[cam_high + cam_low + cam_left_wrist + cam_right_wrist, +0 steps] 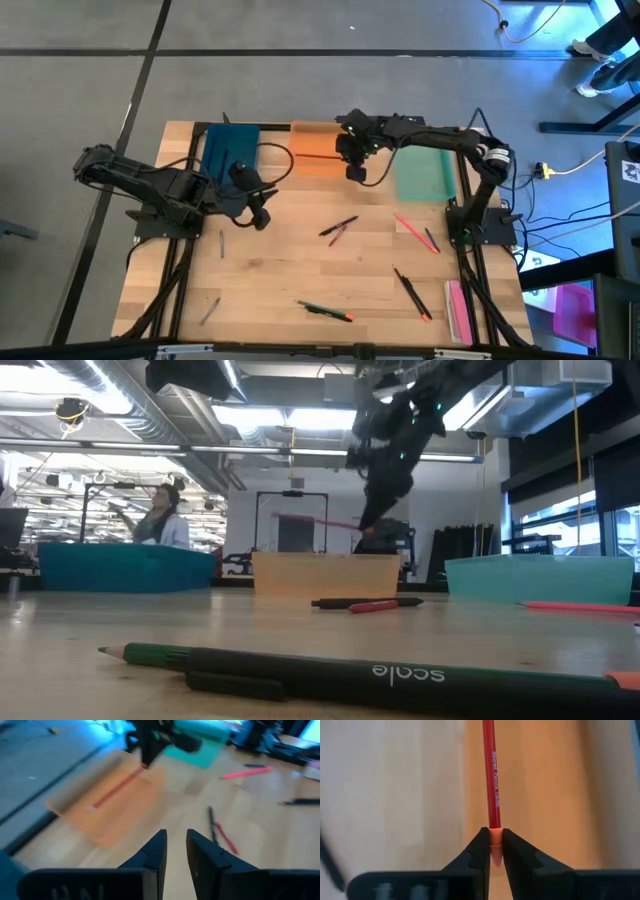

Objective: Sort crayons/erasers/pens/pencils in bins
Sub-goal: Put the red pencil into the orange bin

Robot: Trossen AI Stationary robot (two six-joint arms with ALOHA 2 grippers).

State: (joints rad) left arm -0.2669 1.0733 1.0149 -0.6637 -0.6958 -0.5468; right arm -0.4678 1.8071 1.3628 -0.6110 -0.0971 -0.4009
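My right gripper (pixel 353 168) hangs over the translucent orange bin (pixel 318 145), shut on a red pencil (pixel 491 775). From the gripper the pencil (pixel 310 520) runs toward the table's left edge, above that bin (pixel 325 573). The dark teal-blue bin (pixel 230 150) stands left of the orange one and the mint green bin (pixel 425 172) right of it. My left gripper (pixel 175 850) waits near the teal-blue bin at the table's left (pixel 258 215). Its fingers stand a narrow gap apart with nothing between them. My right gripper pinches the red pencil's pale end (pixel 494 836) between its two fingertips (pixel 481 845). The fingers slant down from above, and the pencil sticks out forward from between them. It is lifted clear and lies nearly level above the orange bin.
Loose sticks lie on the wooden table: a black and a red one (pixel 338 230) at the middle, a red and a dark blue one to the right, a black and an orange one (pixel 412 293), a green one (pixel 325 310) near the front, and grey ones (pixel 221 243). A pink block (pixel 458 310) lies front right.
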